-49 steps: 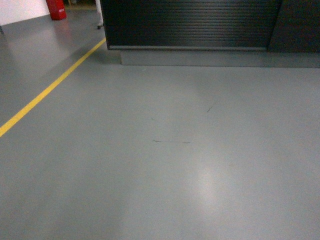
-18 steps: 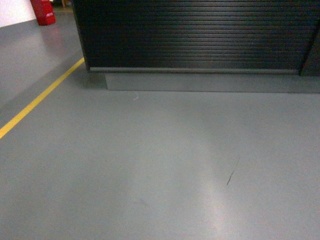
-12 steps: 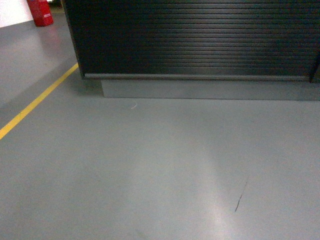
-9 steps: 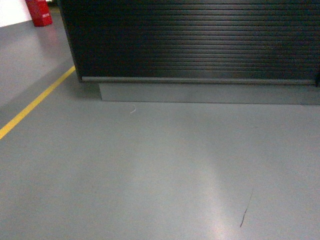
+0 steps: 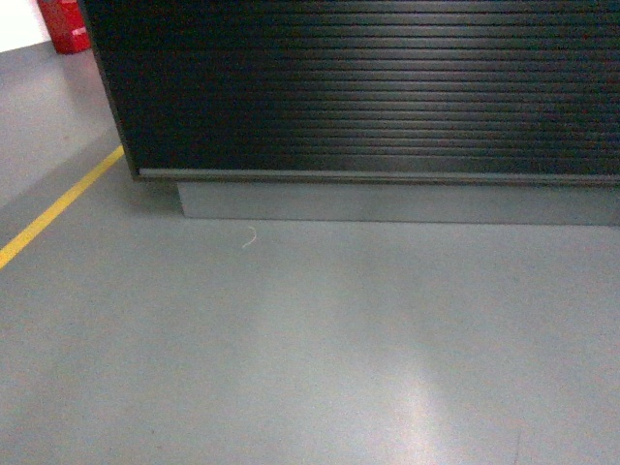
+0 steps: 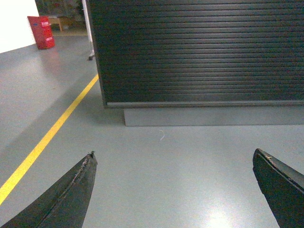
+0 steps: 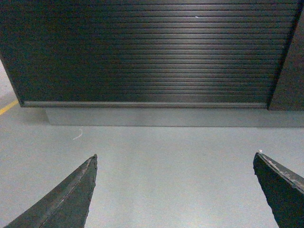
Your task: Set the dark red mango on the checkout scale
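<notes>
Mango not in sight; only counter. Left gripper and right gripper spread, empty. Likely firm, slick: grasp mid-body.

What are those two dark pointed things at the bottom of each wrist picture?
They are gripper fingers. The left gripper and right gripper each show two black, tapered, wedge-shaped fingers with worn, slightly scuffed edges. No cables or markings are visible.

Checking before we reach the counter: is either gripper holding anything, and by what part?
Nothing is held. The left gripper and right gripper are both open, with only grey floor between the fingers.
</notes>
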`<state>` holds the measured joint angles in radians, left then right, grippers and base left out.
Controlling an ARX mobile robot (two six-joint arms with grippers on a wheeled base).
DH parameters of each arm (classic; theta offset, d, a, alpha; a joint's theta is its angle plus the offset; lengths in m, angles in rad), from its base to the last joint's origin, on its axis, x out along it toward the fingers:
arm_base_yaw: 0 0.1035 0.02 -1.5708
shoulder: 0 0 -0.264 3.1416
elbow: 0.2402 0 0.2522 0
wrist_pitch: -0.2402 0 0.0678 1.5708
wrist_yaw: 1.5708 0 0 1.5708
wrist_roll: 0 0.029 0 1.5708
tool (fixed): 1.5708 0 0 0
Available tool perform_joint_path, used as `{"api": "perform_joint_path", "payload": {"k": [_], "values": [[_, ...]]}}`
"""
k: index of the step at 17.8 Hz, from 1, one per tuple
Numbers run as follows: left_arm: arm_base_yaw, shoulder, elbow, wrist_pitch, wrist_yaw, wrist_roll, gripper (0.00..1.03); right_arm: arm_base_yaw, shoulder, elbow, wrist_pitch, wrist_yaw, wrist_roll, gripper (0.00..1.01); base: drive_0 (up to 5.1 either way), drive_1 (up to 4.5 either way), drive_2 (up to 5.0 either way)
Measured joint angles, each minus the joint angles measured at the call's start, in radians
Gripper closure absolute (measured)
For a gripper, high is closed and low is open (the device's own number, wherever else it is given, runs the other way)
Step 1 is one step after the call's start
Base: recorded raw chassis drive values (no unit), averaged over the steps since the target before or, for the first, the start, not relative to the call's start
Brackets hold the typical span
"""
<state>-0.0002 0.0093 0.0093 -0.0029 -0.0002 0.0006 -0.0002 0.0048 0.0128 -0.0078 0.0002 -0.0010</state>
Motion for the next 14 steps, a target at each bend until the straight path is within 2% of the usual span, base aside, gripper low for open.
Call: {"api": "perform_joint_path", "payload": {"k": [14], "values": [[0.0, 0.0, 0.0, -0.001, 0.0, 0.0, 0.05, 0.0, 0.0, 0.0, 0.004, 0.0, 0.0, 0.03, 0.1, 3.13, -3.0]]}}
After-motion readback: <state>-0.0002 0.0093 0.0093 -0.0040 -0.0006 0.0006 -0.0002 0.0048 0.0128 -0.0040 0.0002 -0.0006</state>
